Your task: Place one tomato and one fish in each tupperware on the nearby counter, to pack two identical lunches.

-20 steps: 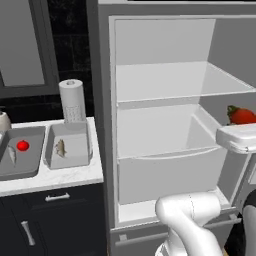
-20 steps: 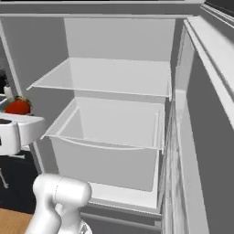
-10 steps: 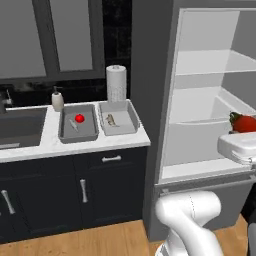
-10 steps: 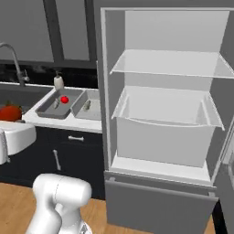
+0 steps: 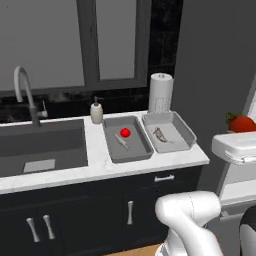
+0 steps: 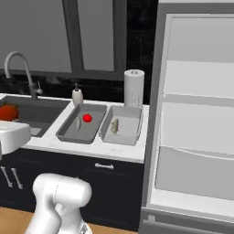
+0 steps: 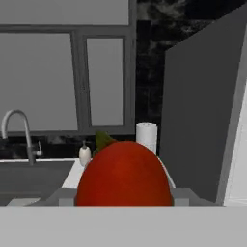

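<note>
A tomato (image 7: 124,174) is held in the tool (image 7: 124,200), whose jaws are closed against its sides at about mid-width; in the hand view it is seen close up, red with a green stem on top. The same tomato (image 5: 242,123) is seen above the white hand at the right edge of the left base view, and at the left edge of the right base view (image 6: 8,112).

Since the earlier pictures the whole scene has shifted, so the cameras have been carried along with the base: a second ago the open fridge (image 6: 196,123) was faced at close range, whereas now the bench (image 5: 150,162) with its sink (image 5: 42,147) and tap (image 5: 24,95) is taken in, and the fridge is left at the right of the right base view. The tomato is seen in the tool throughout.

On the bench two trays lie side by side, with a narrow gap between them. In the darker tray (image 5: 141,150) a tomato (image 5: 125,132) and a fish (image 5: 121,141) are laid. In the lighter tray (image 5: 182,131) one fish (image 5: 160,135) is laid. Behind the trays a paper roll (image 5: 160,93) and a soap bottle (image 5: 96,111) are stood upright.
</note>
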